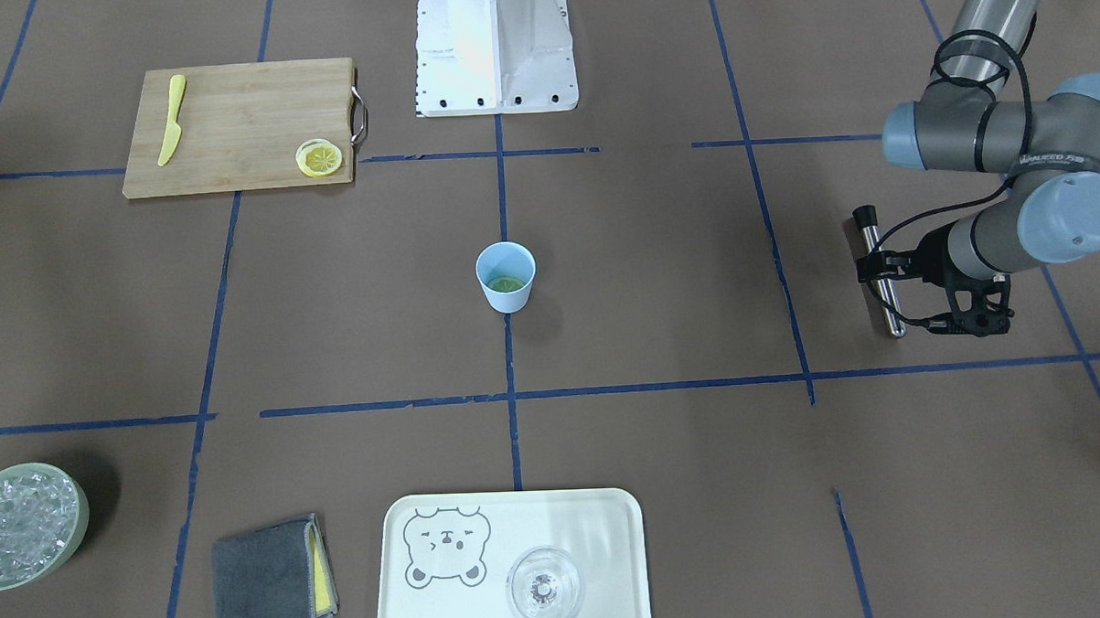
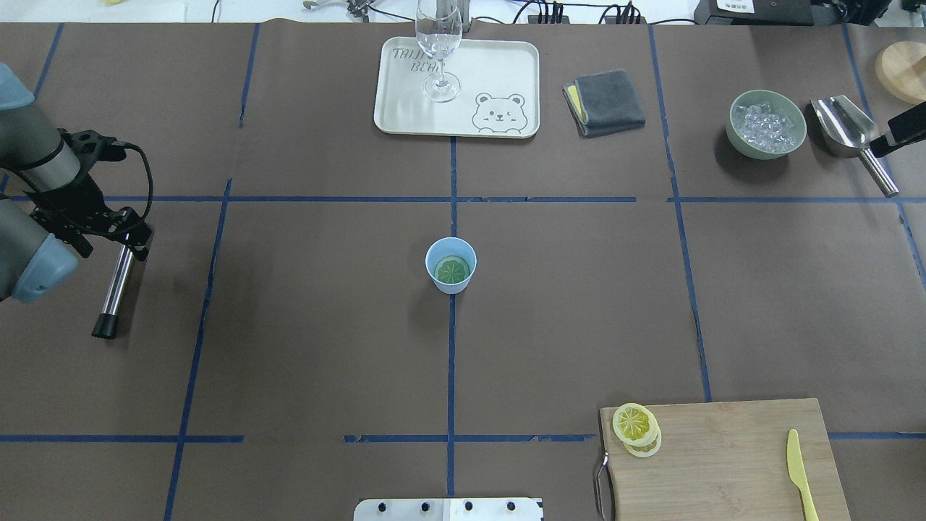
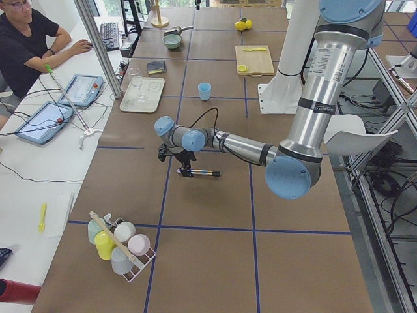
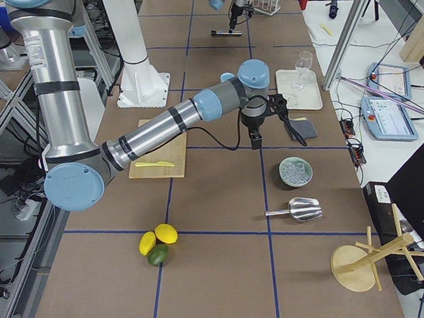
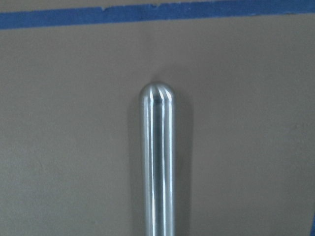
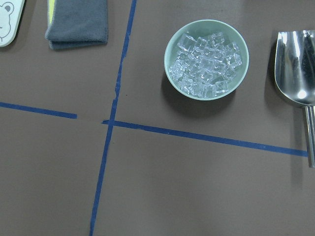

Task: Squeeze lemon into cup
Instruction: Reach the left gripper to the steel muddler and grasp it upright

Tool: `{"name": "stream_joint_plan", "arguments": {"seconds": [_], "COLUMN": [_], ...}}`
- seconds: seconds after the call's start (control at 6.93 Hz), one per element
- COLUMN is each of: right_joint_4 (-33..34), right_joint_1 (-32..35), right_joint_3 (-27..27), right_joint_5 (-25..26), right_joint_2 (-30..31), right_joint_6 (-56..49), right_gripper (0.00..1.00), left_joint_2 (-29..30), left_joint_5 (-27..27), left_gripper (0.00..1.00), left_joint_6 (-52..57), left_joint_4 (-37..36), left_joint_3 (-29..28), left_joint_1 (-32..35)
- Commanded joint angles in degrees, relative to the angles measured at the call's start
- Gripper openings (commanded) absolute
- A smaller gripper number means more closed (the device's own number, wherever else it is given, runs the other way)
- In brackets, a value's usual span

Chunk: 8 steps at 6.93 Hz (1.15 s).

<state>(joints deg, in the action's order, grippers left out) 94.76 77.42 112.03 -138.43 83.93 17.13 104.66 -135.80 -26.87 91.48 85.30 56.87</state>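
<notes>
The light-blue cup (image 1: pixel 506 276) stands at the table's centre, and a lemon slice (image 2: pixel 452 270) lies flat inside it. Two more lemon slices (image 2: pixel 636 428) lie stacked on the wooden cutting board (image 2: pixel 723 456). My left gripper (image 2: pixel 130 235) is far to the cup's left, down at one end of a metal rod (image 2: pixel 114 289) that lies on the table. It does not grip the rod. The rod is in the middle of the left wrist view (image 5: pixel 157 162). My right gripper (image 2: pixel 879 148) hovers at the far right edge, near the scoop. Its fingers are unclear.
A yellow plastic knife (image 2: pixel 801 474) lies on the board. A pale green bowl of ice (image 2: pixel 767 124) and a metal scoop (image 2: pixel 843 123) sit far right. A tray (image 2: pixel 499 72) holds a clear glass (image 2: pixel 438 51), with a folded grey cloth (image 2: pixel 606 101) beside it.
</notes>
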Motion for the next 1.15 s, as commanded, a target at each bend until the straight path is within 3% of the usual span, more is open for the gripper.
{"name": "stream_joint_plan", "arguments": {"seconds": [0.0,0.43,0.58,0.72,1.01], "right_joint_4": [0.1,0.1,0.1,0.1,0.2], "right_joint_1": [0.1,0.1,0.1,0.0,0.1], "right_joint_3": [0.0,0.0,0.0,0.0,0.0], "right_joint_5": [0.0,0.0,0.0,0.0,0.0], "right_joint_2": [-0.1,-0.3,-0.3,-0.4,-0.6], "right_joint_6": [0.0,0.1,0.1,0.1,0.1], "right_gripper": [1.00,1.00,1.00,1.00,1.00], "left_joint_2": [0.1,0.1,0.1,0.0,0.0], "left_joint_5": [0.4,0.4,0.4,0.4,0.4], "left_gripper": [1.00,1.00,0.75,0.38,0.00], "left_joint_6": [-0.1,-0.2,-0.3,-0.2,-0.2], "left_joint_4": [1.9,2.4,2.4,2.4,2.4], "left_joint_3": [-1.5,-2.1,-2.0,-2.0,-1.8], "left_joint_1": [-0.1,-1.1,-1.1,-1.1,-1.1]}}
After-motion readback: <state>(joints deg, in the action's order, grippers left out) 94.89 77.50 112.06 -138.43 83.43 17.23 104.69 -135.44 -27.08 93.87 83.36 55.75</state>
